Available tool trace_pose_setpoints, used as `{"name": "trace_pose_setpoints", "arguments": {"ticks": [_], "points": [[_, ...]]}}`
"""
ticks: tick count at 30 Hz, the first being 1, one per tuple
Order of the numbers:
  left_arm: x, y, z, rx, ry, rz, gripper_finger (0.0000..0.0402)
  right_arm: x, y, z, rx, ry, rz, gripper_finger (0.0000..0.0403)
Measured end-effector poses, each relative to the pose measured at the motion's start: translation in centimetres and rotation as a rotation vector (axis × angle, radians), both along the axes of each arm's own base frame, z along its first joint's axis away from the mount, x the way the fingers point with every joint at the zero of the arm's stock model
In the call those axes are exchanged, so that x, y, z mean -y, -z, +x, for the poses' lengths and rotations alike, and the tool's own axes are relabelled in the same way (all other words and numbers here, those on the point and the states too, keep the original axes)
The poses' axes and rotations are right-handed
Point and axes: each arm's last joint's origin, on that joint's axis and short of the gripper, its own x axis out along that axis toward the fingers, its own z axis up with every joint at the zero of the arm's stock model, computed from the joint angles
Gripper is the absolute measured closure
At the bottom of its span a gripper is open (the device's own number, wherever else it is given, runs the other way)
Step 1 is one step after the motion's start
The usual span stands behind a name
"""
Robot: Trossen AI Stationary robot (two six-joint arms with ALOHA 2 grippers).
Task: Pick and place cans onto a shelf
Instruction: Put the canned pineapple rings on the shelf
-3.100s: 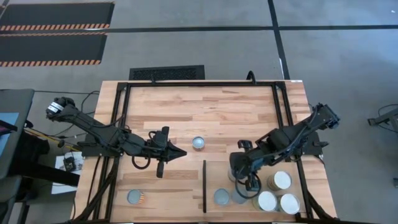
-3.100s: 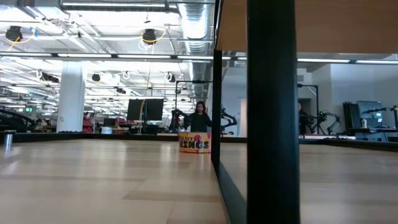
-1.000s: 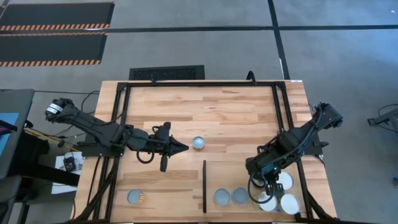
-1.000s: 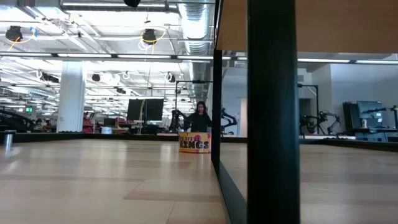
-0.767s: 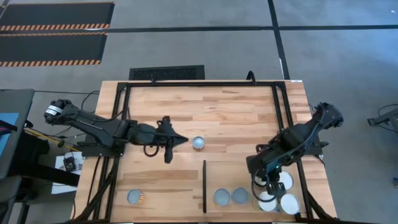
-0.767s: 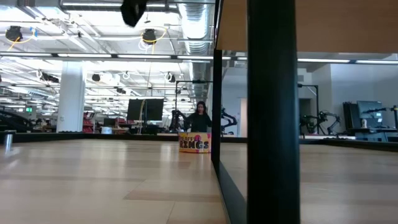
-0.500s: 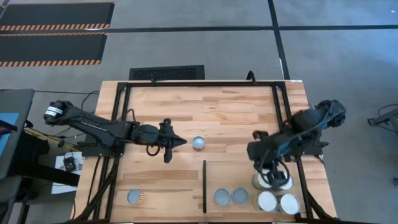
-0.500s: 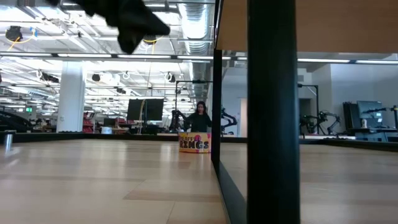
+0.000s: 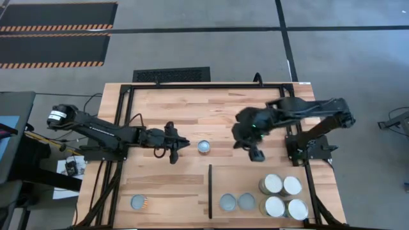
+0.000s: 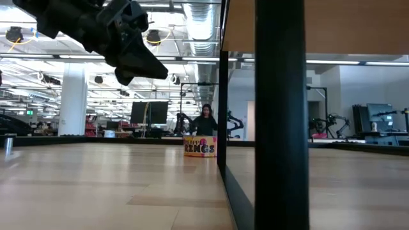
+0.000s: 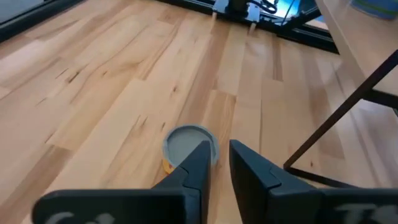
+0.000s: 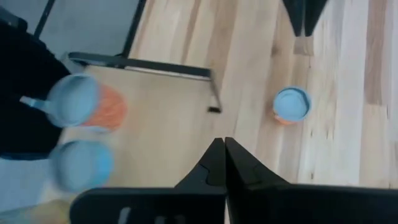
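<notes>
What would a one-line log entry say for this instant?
left end effector: slightly open beside center can | right end effector: shut, empty, above table | shelf: six cans

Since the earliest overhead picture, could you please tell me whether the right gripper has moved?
Yes. The right gripper has left the cans on the shelf and now hangs beyond the black divider, over the open tabletop, right of the lone middle can.

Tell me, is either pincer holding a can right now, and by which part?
Neither. The left pincer is slightly open just short of the middle can, not gripping it. The right pincer is shut on nothing.
</notes>
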Motion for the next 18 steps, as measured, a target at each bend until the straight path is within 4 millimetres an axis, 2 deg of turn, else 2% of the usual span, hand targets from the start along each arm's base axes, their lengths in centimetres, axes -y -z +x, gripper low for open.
{"name": "trace_pose_setpoints", "arguments": {"ticks": [3,7,12,18], "points": [[0.4,0.0,-0.1,0.010,-0.034,-0.005,0.0355,1.7,2.8,0.9,0.028,0.002,0.006,0.0398],[0.9,-0.1,-0.1,0.031,-0.050,-0.035,0.0385,3.2,6.8,2.8,0.076,0.007,-0.017,0.0392],[1.5,-0.2,-0.2,0.057,-0.119,-0.080,0.0397,4.2,12.0,6.1,0.067,0.030,-0.025,0.0351],[1.6,0.0,-0.4,0.048,-0.160,-0.083,0.0400,4.3,17.0,9.2,0.010,-0.046,-0.086,0.0289]]}}
